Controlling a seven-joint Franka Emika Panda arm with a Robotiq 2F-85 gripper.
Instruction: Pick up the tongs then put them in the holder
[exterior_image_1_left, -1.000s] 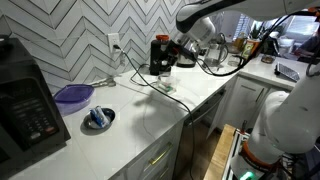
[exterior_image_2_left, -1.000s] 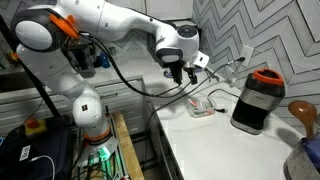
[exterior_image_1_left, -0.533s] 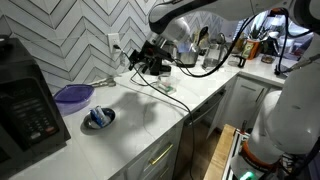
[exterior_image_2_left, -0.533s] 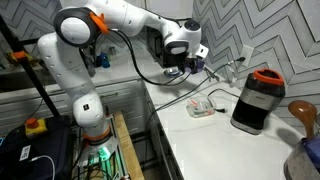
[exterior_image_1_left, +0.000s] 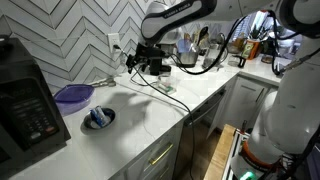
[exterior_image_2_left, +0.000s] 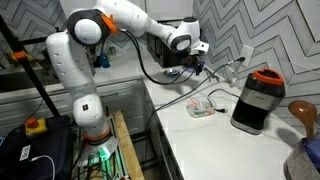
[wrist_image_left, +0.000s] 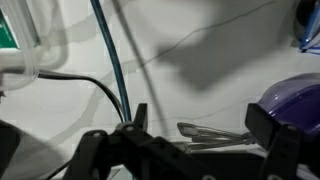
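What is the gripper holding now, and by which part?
Nothing. The gripper is open, and the tongs lie on the counter below its jaws, not yet clamped.

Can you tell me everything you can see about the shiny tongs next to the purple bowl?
The tongs look slim, silvery and shiny, like metal, with two thin arms lying close together. They lie flat on the white counter, just beside the purple bowl; I can't tell whether they touch it. In the wrist view they show between the two dark fingers of the open claw, and they are not gripped yet. Their joined end is too blurry to make out.
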